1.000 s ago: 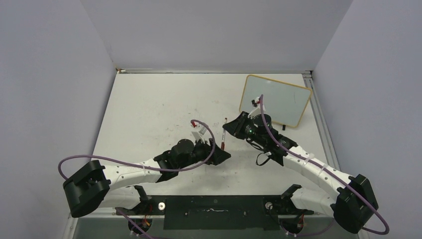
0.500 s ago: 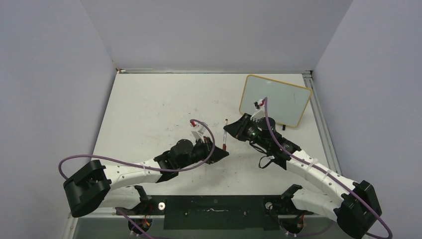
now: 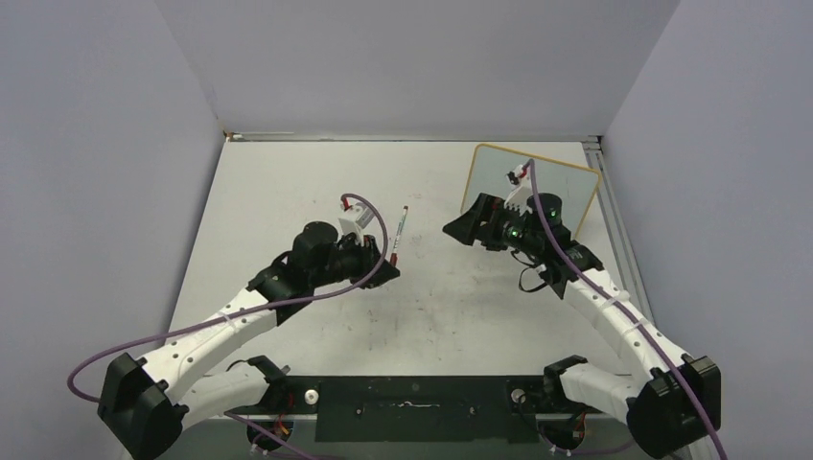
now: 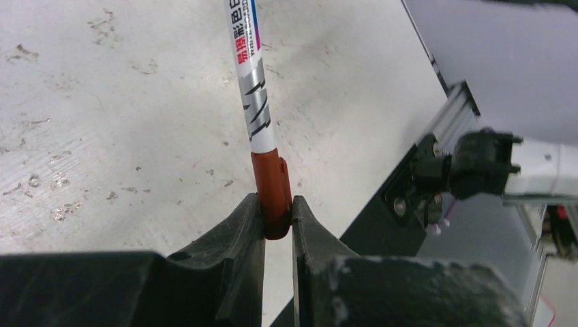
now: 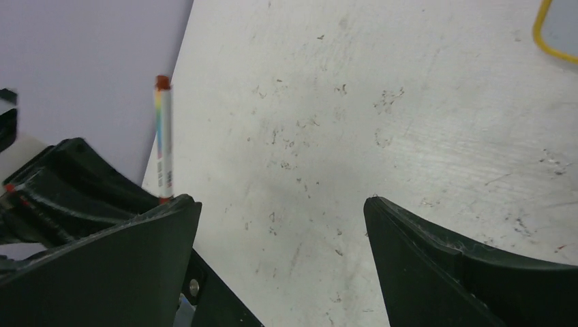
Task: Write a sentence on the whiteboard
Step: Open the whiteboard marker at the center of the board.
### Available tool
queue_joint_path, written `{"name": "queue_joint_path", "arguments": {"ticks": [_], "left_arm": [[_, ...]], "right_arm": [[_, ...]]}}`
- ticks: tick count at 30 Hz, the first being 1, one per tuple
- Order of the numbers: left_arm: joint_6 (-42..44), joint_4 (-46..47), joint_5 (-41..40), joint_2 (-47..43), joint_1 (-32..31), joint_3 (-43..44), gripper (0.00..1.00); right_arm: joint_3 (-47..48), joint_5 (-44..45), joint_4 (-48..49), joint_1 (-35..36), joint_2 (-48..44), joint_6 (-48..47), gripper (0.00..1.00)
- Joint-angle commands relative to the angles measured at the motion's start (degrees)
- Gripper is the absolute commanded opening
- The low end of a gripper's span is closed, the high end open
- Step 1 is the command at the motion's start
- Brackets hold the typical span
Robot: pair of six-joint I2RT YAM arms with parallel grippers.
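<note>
A white marker with a red cap stands out from my left gripper, whose jaws are shut on the capped end. The marker's barrel points away over the table. The right wrist view shows the marker upright at the left. My right gripper hangs open and empty to the marker's right, in front of the whiteboard. The wood-framed board stands at the back right, partly hidden by my right arm. Only its corner shows in the right wrist view. The sentence is not in view.
Grey walls close in the table on three sides. A metal rail runs along the table's right edge. The black mounting plate with both arm bases lies along the near edge. The tabletop is scuffed white.
My left gripper shut on the marker's red end and carried it up and to the left. My right gripper let go, opened wide and drew back toward the whiteboard.
</note>
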Motion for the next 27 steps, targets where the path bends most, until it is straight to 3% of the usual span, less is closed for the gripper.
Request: {"name": "queue_joint_path", "arguments": {"ticks": [1, 5, 10, 17, 24, 27], "left_arm": [[20.31, -23.93, 11.55, -0.63, 0.50, 10.07, 0.00], [30.82, -31.74, 15.43, 1.10, 0.51, 12.45, 0.00], [36.75, -30.35, 18.57, 0.36, 0.46, 10.93, 0.00], [37.67, -24.95, 31.86, 1.32, -0.29, 9.28, 0.00], [38.13, -25.19, 31.96, 1.97, -1.60, 9.21, 0.00], [38.11, -25.11, 31.60, 2.05, -1.85, 9.05, 0.00]], "right_arm": [[3.75, -26.89, 0.84, -8.99, 5.19, -7.12, 0.96], [6.69, -36.02, -0.98, -9.30, 8.18, -10.73, 0.99], [7.75, -41.93, -1.32, -8.52, 7.44, -12.17, 1.00], [10.23, -43.37, -10.03, -0.22, 12.56, -19.43, 0.94], [7.15, -47.05, -1.49, 3.96, 13.69, -12.10, 0.98], [5.50, -46.78, 1.43, 5.21, 13.32, -9.43, 0.91]]}}
